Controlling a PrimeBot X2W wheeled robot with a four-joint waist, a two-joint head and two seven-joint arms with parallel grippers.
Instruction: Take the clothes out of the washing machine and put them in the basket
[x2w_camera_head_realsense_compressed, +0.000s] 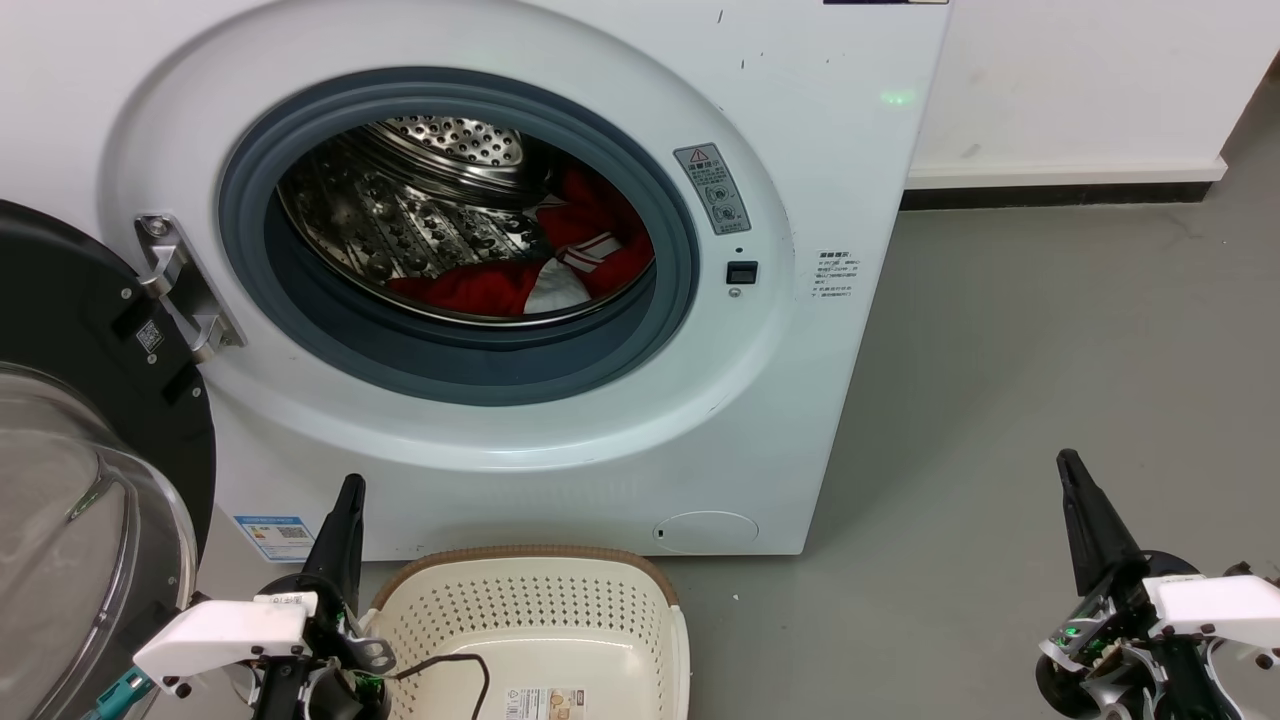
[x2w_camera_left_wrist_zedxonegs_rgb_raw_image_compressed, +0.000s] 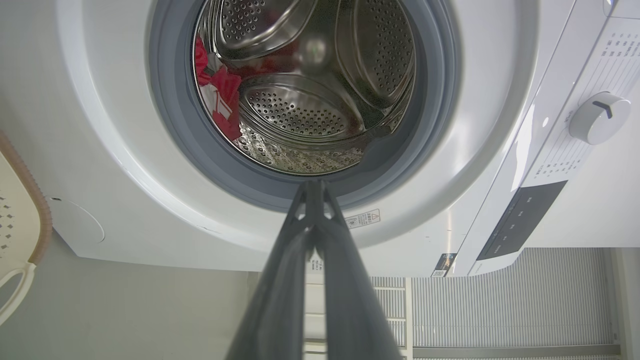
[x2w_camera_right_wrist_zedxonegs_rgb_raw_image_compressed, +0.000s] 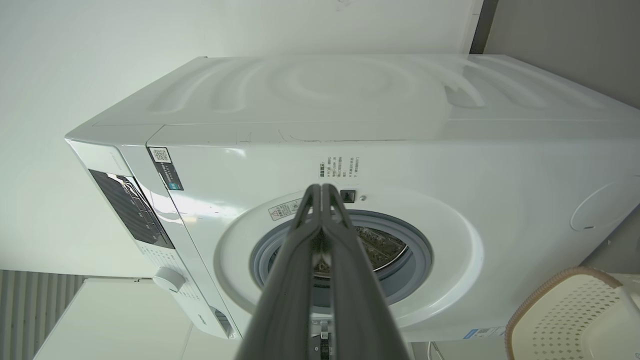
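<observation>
**Entry 1: clothes (x2w_camera_head_realsense_compressed: 500, 288).** Red with white trim, heaped low in the drum (x2w_camera_head_realsense_compressed: 400, 220), toward its right and front, just inside the grey seal (x2w_camera_head_realsense_compressed: 450, 365). None are in the basket (x2w_camera_head_realsense_compressed: 530, 551), which stands on the floor (x2w_camera_head_realsense_compressed: 1000, 350) just before the washer (x2w_camera_head_realsense_compressed: 600, 470), below the opening.

**Entry 2: hazards, as I judge them.**
- A claw sent in unparted only shoves the heap deeper, so I must spread the fingers first.
- The heap lies just behind the lower rim. A reach may scrape an arm on the seal lip, or catch fabric there on the way out.
- A pinch on a single fold may lift one garment and trail another, which could drop to the floor short of the basket.
- The left arm sits between the open door (x2w_camera_head_realsense_compressed: 80, 330) and the basket. A careless swing could strike the door glass or nudge the basket aside; I take the basket to be light.
- A black cable (x2w_camera_head_realsense_compressed: 455, 660) loops from the left wrist over the basket, and dropped clothes could drag on it.

**Entry 3: left claw (x2w_camera_head_realsense_compressed: 350, 488).** Low, just beside the basket's left rim, with the fingers pointing up the washer front. The tips are pressed together on nothing. Its wrist view looks straight into the drum.

**Entry 4: right claw (x2w_camera_head_realsense_compressed: 1070, 462).** Over bare floor, well to the right of the washer and basket, with the fingers upward and leaning left. The tips are likewise together, with nothing between them.
</observation>
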